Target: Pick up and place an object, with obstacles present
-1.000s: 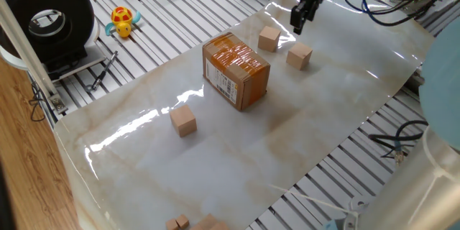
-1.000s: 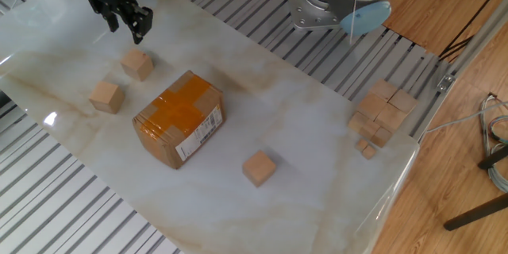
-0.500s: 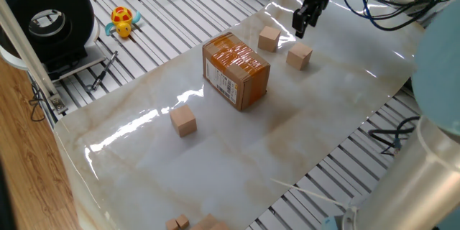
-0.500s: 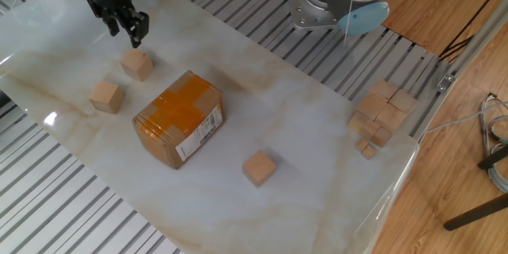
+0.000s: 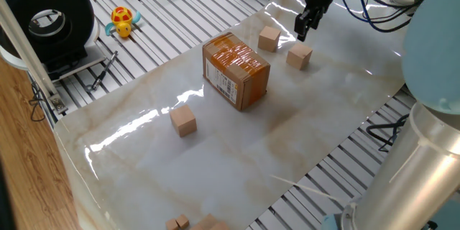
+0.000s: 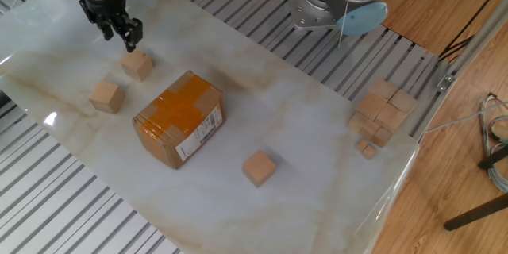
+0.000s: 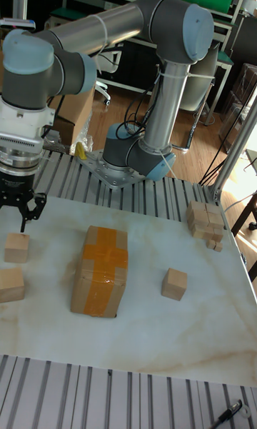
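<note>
Three light-tan wooden cubes lie loose on the marble sheet. One cube [image 5: 299, 56] [image 6: 136, 64] [image 7: 16, 247] sits just below my gripper [image 5: 303, 27] [image 6: 119, 36] [image 7: 14, 211], which hovers over it, open and holding nothing. A second cube [image 5: 269, 38] [image 6: 105, 95] [image 7: 11, 284] lies close beside the first. The third cube [image 5: 183, 121] [image 6: 259, 167] [image 7: 174, 284] rests on the far side of the brown cardboard box [image 5: 236, 70] [image 6: 178, 119] [image 7: 100, 270], which has orange tape and a barcode label and stands between them.
A pile of spare cubes [image 6: 381, 115] [image 7: 207, 223] sits at the sheet's corner near the robot base [image 6: 329, 4]. A yellow toy [image 5: 123, 21] and a black round device [image 5: 50, 21] lie off the sheet on the slatted table.
My gripper has shifted slightly sideways over the pair of cubes and stays open. The arm's elbow has swung further into one fixed view. Cubes and box have not moved.
</note>
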`<state>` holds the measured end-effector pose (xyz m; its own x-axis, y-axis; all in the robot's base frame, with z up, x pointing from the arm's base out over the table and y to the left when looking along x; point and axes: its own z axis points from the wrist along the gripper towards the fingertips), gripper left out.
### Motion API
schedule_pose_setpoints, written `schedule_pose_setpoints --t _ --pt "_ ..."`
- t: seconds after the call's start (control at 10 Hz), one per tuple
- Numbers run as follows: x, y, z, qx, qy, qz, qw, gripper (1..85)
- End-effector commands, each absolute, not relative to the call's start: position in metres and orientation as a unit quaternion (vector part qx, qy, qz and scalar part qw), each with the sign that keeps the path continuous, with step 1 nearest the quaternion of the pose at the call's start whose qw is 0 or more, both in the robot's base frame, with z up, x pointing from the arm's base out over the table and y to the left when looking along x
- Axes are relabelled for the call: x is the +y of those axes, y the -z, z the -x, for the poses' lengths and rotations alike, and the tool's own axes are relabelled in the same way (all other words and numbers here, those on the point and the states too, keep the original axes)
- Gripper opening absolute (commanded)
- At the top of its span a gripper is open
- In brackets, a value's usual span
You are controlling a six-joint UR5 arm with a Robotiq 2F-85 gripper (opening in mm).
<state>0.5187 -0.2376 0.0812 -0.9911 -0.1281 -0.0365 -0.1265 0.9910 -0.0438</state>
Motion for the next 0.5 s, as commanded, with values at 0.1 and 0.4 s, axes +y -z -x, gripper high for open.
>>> schedule_pose_setpoints --t 0.1,0.4 --pt "-0.2119 -0.0611 -0.5219 0.999 0.002 0.041 0.030 57.3" --pt "-0.2121 -0.0583 -0.5193 0.998 0.000 0.057 0.029 57.3"
